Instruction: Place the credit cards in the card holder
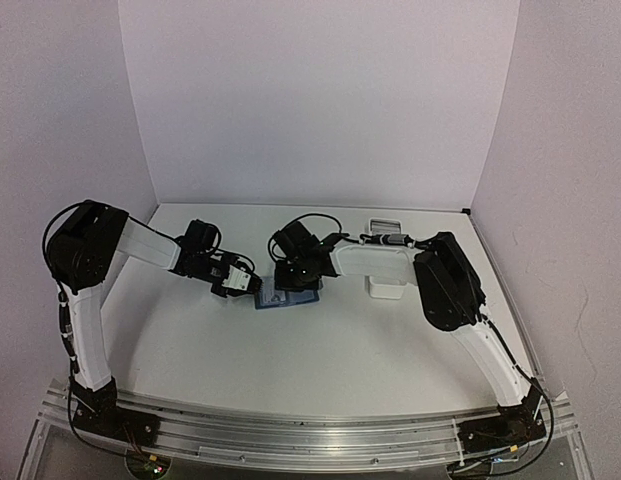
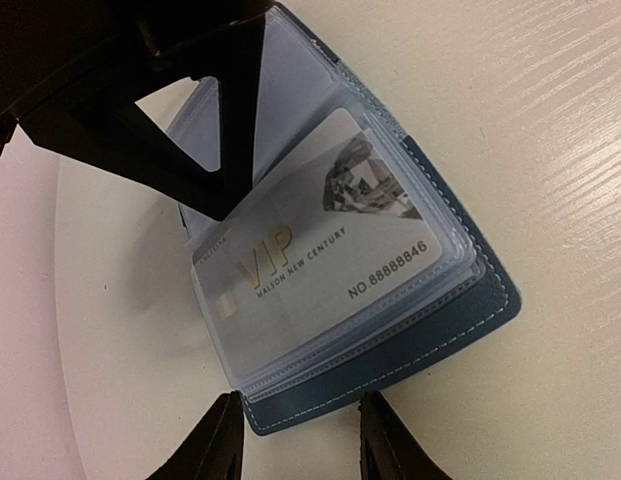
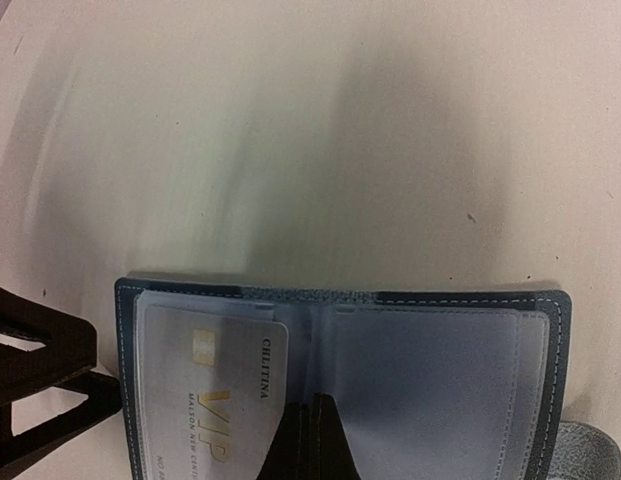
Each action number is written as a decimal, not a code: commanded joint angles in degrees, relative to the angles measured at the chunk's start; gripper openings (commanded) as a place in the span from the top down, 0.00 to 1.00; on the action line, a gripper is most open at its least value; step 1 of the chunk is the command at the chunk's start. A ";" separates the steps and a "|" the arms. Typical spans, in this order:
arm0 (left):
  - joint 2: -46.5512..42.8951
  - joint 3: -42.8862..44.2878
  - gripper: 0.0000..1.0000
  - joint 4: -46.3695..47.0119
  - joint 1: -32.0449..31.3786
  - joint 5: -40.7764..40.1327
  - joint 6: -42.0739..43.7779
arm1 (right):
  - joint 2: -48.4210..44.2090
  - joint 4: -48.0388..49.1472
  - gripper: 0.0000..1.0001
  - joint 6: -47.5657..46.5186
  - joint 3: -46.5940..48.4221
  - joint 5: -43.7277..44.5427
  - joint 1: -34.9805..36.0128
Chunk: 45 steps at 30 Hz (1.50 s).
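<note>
The dark-blue card holder (image 1: 290,299) lies open and flat on the table, clear sleeves up (image 3: 440,380). A pale VIP credit card (image 2: 320,250) sits inside a sleeve on one half (image 3: 215,400). My left gripper (image 1: 252,285) stands at the holder's left edge. Its fingers are partly apart at a corner of the blue cover (image 2: 410,350) and grip nothing (image 2: 300,400). My right gripper (image 3: 315,405) is shut, its tip resting on the fold of the holder right beside the card (image 1: 293,283). No other credit card shows.
A long white tray (image 1: 386,290) stands behind and right of the holder, partly hidden by my right arm. A grey snap tab (image 3: 590,455) sticks out from the holder's edge. White walls close the table at the back and both sides.
</note>
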 commanded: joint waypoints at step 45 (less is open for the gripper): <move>-4.55 10.92 0.00 -0.39 3.89 15.09 -65.33 | -18.82 -1.94 0.02 -111.15 -7.03 -7.78 -30.23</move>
